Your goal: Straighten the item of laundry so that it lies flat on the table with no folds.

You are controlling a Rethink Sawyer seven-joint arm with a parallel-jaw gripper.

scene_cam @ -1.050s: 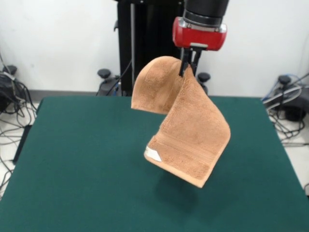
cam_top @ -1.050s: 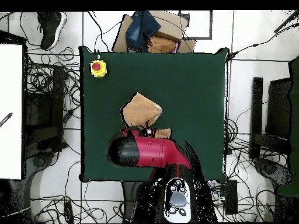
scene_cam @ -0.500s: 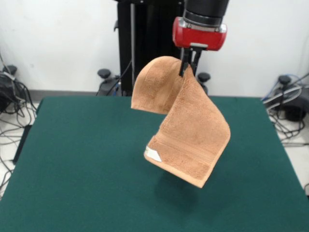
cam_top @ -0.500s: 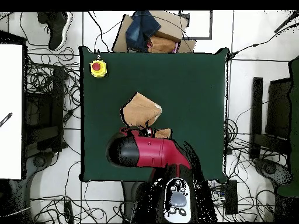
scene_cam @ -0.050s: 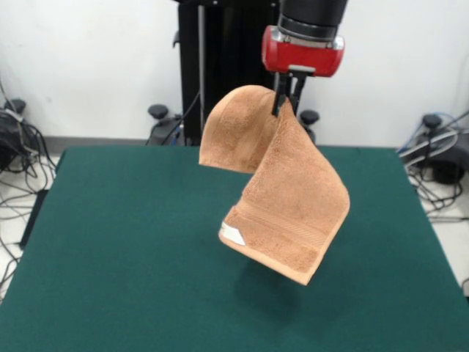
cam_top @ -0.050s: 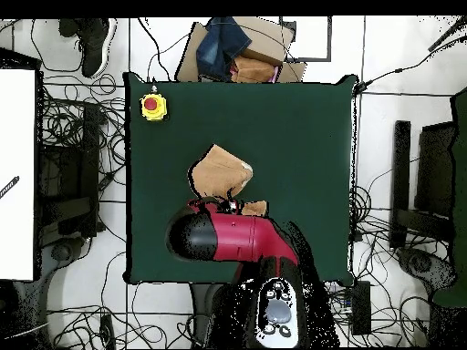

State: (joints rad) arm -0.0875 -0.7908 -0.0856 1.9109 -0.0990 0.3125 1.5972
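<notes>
The tan-orange towel point(scene_cam @ -0.050s: 293, 198) hangs in the air above the dark green table point(scene_cam @ -0.050s: 117, 249), clear of the top. My gripper point(scene_cam @ -0.050s: 287, 108) is shut on its upper edge. One part droops in a rounded fold to the left, and the longer part hangs down to a corner with a border band and a small white label point(scene_cam @ -0.050s: 232, 235). Its shadow falls on the table below. From overhead the towel point(cam_top @ -0.050s: 222, 171) shows just beyond the red arm point(cam_top @ -0.050s: 233, 235), which hides the gripper.
A yellow box with a red button point(cam_top @ -0.050s: 153, 107) sits at one table corner. Cardboard boxes and dark cloth point(cam_top @ -0.050s: 239, 53) lie off the table's far edge in the overhead view. Cables point(cam_top @ -0.050s: 68, 173) cover the floor around the table.
</notes>
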